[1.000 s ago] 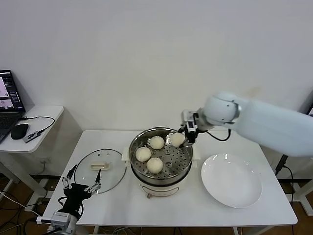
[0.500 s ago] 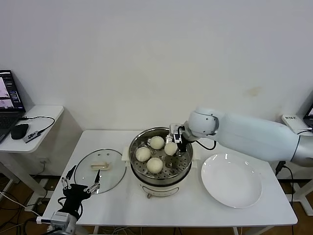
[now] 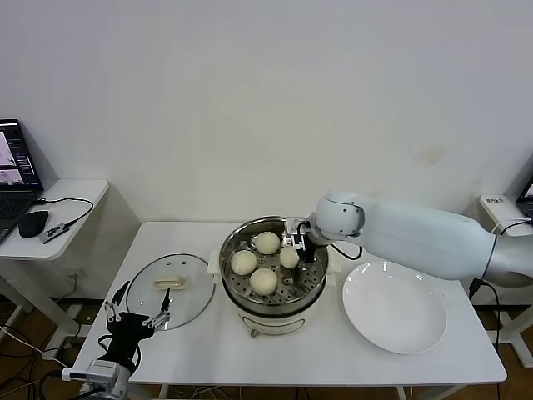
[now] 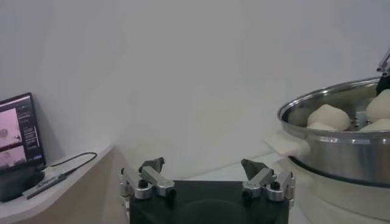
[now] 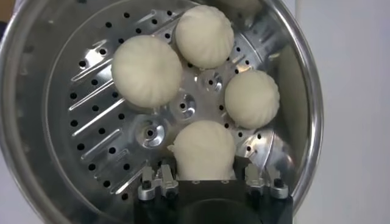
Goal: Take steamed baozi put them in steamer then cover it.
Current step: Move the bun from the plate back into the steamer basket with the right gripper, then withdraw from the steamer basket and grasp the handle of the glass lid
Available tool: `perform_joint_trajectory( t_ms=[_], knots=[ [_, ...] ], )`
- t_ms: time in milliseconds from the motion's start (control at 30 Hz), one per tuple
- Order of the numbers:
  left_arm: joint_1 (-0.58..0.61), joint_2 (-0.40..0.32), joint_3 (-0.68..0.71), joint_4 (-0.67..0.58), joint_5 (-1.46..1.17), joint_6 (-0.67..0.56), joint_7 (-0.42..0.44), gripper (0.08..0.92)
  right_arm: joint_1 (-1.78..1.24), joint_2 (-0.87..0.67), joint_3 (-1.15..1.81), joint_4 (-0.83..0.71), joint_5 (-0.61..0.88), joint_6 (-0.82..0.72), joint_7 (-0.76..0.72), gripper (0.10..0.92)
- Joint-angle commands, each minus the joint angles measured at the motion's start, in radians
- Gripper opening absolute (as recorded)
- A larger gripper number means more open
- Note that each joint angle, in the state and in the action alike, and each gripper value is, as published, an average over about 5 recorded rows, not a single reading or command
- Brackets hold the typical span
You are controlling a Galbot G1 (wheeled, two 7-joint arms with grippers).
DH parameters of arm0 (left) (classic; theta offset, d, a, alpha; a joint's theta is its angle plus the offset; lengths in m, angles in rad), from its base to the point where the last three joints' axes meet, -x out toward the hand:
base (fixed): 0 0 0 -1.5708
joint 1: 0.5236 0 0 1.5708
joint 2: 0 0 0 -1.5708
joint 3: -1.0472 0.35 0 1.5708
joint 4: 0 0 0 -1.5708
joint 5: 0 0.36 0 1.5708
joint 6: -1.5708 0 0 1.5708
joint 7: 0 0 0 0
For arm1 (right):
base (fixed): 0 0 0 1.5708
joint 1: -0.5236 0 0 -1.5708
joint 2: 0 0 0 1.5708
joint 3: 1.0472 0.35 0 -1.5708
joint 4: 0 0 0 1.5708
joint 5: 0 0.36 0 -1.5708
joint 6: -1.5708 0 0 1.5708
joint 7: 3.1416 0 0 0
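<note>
Hanging off the table's (image 3: 208,350) 8 o'clock corner, the left end effector (image 3: 133,317) waits with its fingers spread wide. Just ahead of it the cover (image 3: 171,289) lies flat on the table, beside the steamer (image 3: 274,265) at centre. All four steamed baozi (image 5: 146,69) sit on its perforated tray. The right end effector (image 5: 204,178) sits at the steamer's 2 o'clock side, fingers flanking one bun; grip or release is unclear. A white plate (image 3: 394,306) lies farthest right.

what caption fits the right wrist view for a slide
Right gripper setting the fourth baozi on the steamer tray.
</note>
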Motion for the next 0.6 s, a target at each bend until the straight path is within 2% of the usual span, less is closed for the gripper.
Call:
perform_joint_trajectory(
  t_ms=[33,167,600],
  knots=[
    [0.002,-0.001,-0.001,-0.003,0.0,0.0,0.0,0.823,-0.007,0.007,0.009,-0.006,-0.02,0.001,0.007,0.733],
    [0.005,-0.002,-0.003,-0.007,0.0,-0.001,0.001,0.823,0.005,-0.007,0.021,0.013,-0.009,-0.001,-0.001,0.81],
    [0.004,0.004,-0.001,-0.014,-0.003,0.0,0.002,0.823,0.069,-0.158,0.072,0.185,0.086,-0.033,-0.014,0.823]
  ],
)
